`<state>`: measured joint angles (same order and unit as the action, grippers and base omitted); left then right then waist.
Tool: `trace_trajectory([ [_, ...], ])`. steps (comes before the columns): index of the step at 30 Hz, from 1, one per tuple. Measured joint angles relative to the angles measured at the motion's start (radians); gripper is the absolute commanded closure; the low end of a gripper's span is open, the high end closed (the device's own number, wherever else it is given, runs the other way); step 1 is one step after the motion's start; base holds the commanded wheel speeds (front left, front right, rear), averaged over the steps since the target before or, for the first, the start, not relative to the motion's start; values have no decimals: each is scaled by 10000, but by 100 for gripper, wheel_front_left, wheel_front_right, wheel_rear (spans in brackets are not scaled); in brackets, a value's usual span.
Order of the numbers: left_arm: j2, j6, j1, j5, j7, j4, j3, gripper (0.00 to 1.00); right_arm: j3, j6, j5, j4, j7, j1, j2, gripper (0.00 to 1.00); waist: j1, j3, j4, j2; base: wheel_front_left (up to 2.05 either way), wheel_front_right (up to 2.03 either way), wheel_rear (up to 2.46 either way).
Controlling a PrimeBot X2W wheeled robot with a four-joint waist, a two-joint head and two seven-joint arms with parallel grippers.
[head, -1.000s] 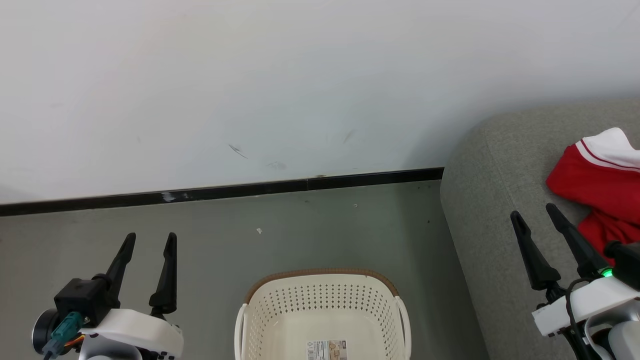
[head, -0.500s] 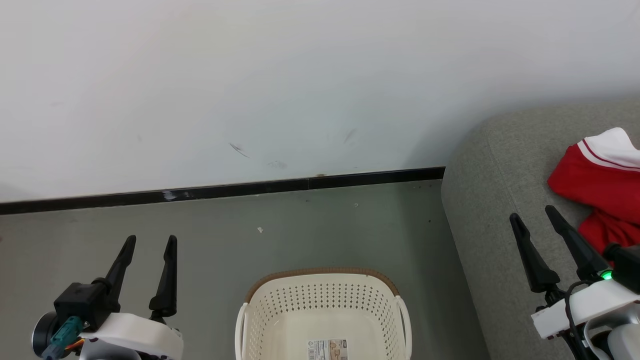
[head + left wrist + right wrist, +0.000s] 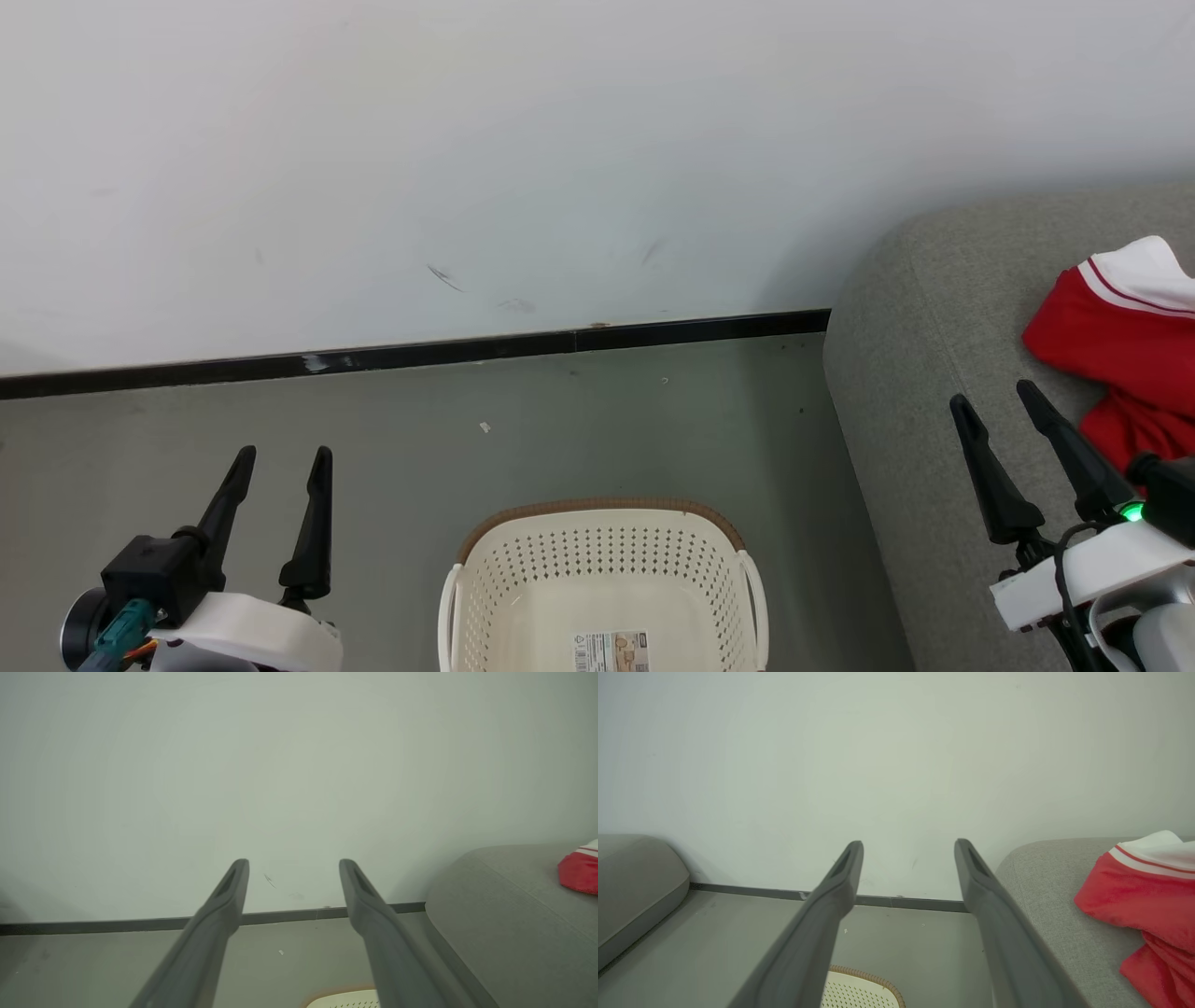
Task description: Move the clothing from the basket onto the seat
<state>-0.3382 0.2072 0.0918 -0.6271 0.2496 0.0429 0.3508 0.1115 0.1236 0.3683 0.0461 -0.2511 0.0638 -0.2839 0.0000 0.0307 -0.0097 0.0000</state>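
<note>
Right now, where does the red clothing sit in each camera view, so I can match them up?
Head view: clothing at the right edge, mid-height, lying on the seat.
Left wrist view: clothing is a small red patch at the far right edge, on the seat.
Right wrist view: clothing at the right, lower half, on the seat.
Shared landmark: the dark baseboard running along the wall's foot toward the seat.

Bare floor (image 3: 579, 429) lies open between basket (image 3: 597, 507) and wall (image 3: 560, 168); seat (image 3: 924, 308) bounds the right
</note>
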Motion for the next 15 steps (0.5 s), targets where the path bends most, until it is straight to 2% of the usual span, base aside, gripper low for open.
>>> trace_trajectory([
  [10,138,-90,-2,59,0,25,-113,0,-33,0,-2,-23,0,-30,33,0,0,19,-18,0,0,0,0],
  [11,155,-155,-3,59,0,23,-119,100,-33,0,-2,-27,0,-35,38,100,0,20,-19,0,0,0,0],
  [15,518,-159,-167,40,-19,403,69,100,109,-6,6,353,36,-284,359,100,0,21,-20,0,0,0,0],
])
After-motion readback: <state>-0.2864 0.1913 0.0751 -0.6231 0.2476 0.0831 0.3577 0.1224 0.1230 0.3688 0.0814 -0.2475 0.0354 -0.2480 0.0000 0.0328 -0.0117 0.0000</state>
